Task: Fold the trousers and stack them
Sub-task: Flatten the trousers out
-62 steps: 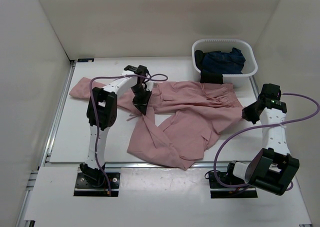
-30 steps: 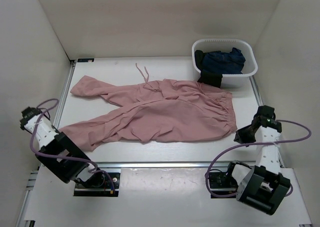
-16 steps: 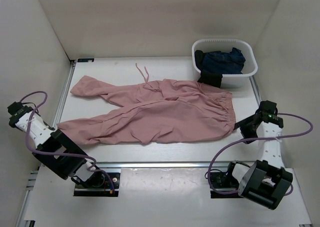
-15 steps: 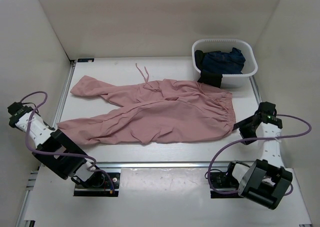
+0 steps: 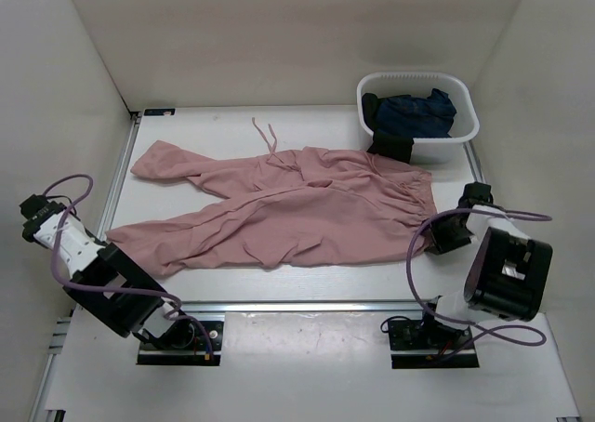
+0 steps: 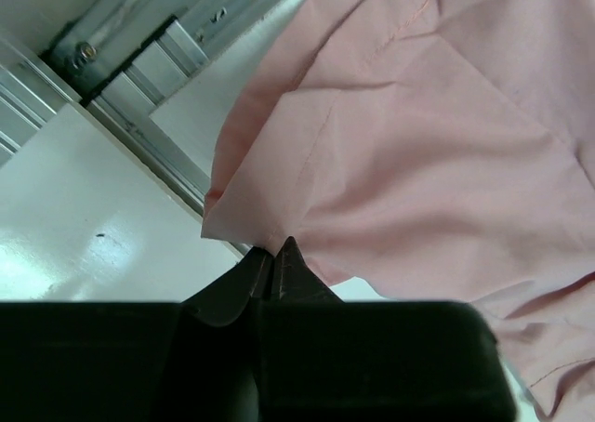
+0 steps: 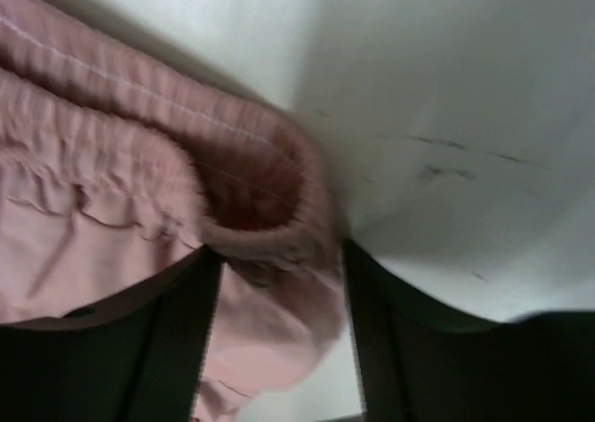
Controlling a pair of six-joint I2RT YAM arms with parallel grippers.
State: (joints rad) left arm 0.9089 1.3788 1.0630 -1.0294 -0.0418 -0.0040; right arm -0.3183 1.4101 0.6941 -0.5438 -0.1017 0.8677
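- The dusty-pink soft cloth trousers (image 5: 307, 213) lie spread flat on the white table (image 5: 204, 129), waist towards the right and both long legs running out to the left.
- The far leg ends near the table's left rear. The near leg slants down to the near left edge, where its hem (image 6: 244, 229) lies over the grooved aluminium rail (image 6: 139, 41).
- A thin pink drawstring (image 5: 265, 134) trails off the far side of the trousers onto bare table.
- The left gripper (image 6: 277, 253) is at that near-leg hem. Its two dark fingers are pressed tip to tip, and the fold of the hem is pinched between them.
- The right gripper (image 5: 439, 233) sits at the right end of the trousers, on the near corner of the gathered elastic waistband (image 7: 251, 176).
- Its fingers (image 7: 163, 348) stand apart, one on each side of the bunched waistband corner. The cloth fills much of the gap, but the jaws are not closed on it.
- A white plastic rectangular basket (image 5: 465, 132) stands at the far right of the table, just beyond the waist, with a crumpled dark navy garment (image 5: 414, 111) inside.
- A piece of black cloth (image 5: 392, 145) lies against the basket's near wall, touching the far corner of the waist.
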